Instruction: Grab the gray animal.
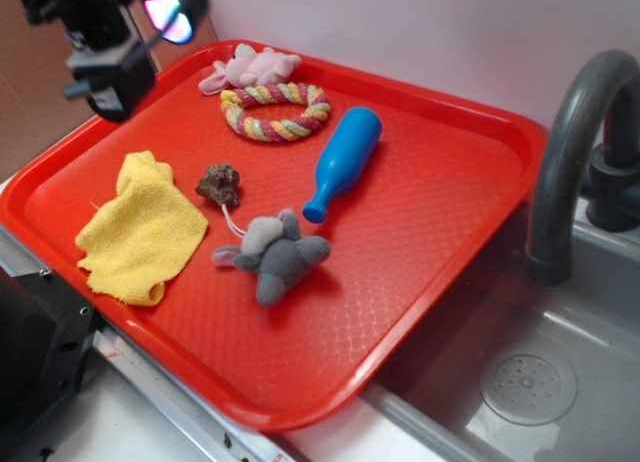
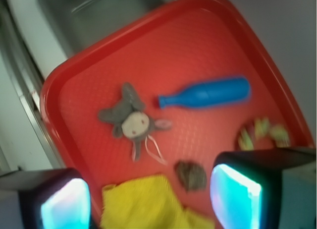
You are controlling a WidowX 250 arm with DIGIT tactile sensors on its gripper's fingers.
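Note:
The gray animal (image 1: 277, 255), a small dark gray plush mouse with a paler head and a thin white string tail, lies near the middle of the red tray (image 1: 430, 222). The wrist view shows the gray animal (image 2: 132, 118) well ahead of the fingers. My gripper (image 1: 150, 22) hangs high over the tray's far left corner, far from the mouse. It is open; in the wrist view its two glowing fingertips (image 2: 236, 195) stand wide apart with nothing held between them, my gripper (image 2: 148, 201) being above the yellow cloth.
On the tray also lie a yellow cloth (image 1: 140, 230), a small brown lump (image 1: 219, 184) next to the mouse, a blue bottle-shaped toy (image 1: 345, 162), a braided rope ring (image 1: 275, 111) and a pink plush animal (image 1: 250, 67). A sink (image 1: 540, 382) with a dark faucet (image 1: 575, 152) is right.

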